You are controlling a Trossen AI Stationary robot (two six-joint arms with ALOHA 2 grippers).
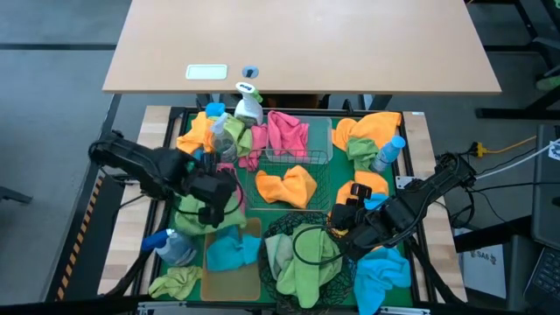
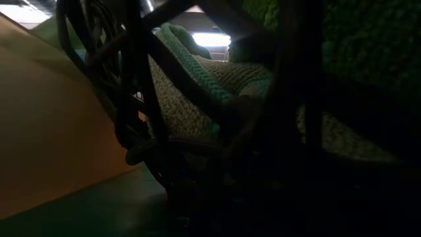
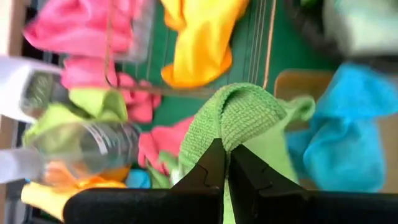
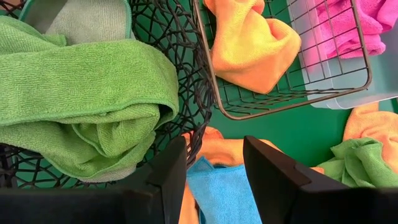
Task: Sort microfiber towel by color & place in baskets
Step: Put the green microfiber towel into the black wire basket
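Note:
My left gripper (image 1: pixel 210 210) hangs over the mat's left half, shut on a green towel (image 3: pixel 239 118). My right gripper (image 4: pixel 214 162) stands open at the right, just beside the round black mesh basket (image 1: pixel 302 254), above a blue towel (image 4: pixel 217 193) lying on orange ones. Green towels (image 4: pixel 81 93) fill the black basket. A wire basket (image 1: pixel 293 185) holds an orange towel, a clear basket (image 1: pixel 293 140) holds pink ones, and a tan bin (image 1: pixel 232 258) holds a blue towel. My left gripper pinches a raised fold of the green towel (image 3: pixel 231 134) between its two fingertips, several layers thick. The fingers come from above, slanting down. The towel bunches and hangs below them; whether its lower end rests on the mat, I cannot tell.
Spray bottles stand at the far middle (image 1: pixel 249 105), far right (image 1: pixel 389 150) and near left (image 1: pixel 171 245). Loose towels lie around: orange and green at the far right (image 1: pixel 372 131), blue at the near right (image 1: pixel 381 267), green at the near left (image 1: pixel 175 282). A wooden tabletop (image 1: pixel 306 44) lies beyond.

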